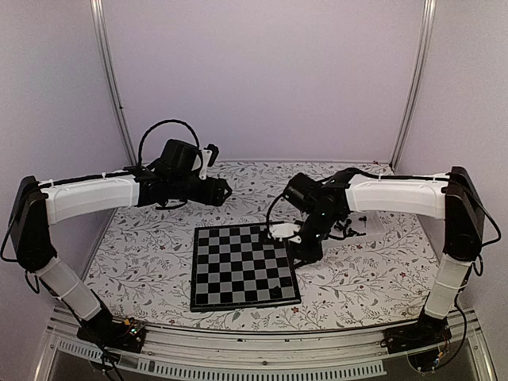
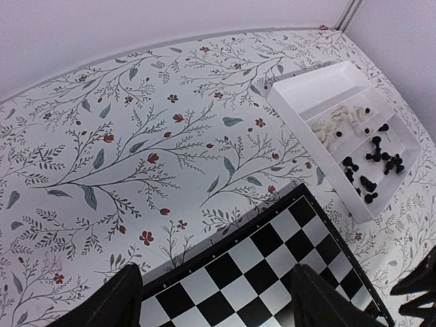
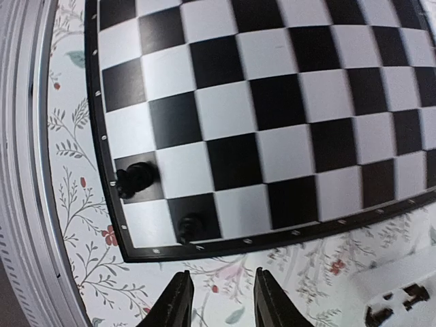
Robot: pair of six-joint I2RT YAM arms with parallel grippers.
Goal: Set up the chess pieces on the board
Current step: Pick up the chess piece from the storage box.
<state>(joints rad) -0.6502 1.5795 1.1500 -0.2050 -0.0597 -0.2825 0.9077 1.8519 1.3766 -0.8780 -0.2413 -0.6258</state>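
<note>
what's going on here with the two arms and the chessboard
Two robot arms are setting up a chess board. So far only two black pieces stand on it, near one corner. The right gripper hangs open and empty just off the board's edge beside them. The left gripper is open and empty too, over the board's far side. The remaining pieces, black and white, lie in the white tray.

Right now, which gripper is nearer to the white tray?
Right. The right gripper hangs at the right edge of the board, next to the white tray. The left gripper is beyond the board's far left corner, farther off.
</note>
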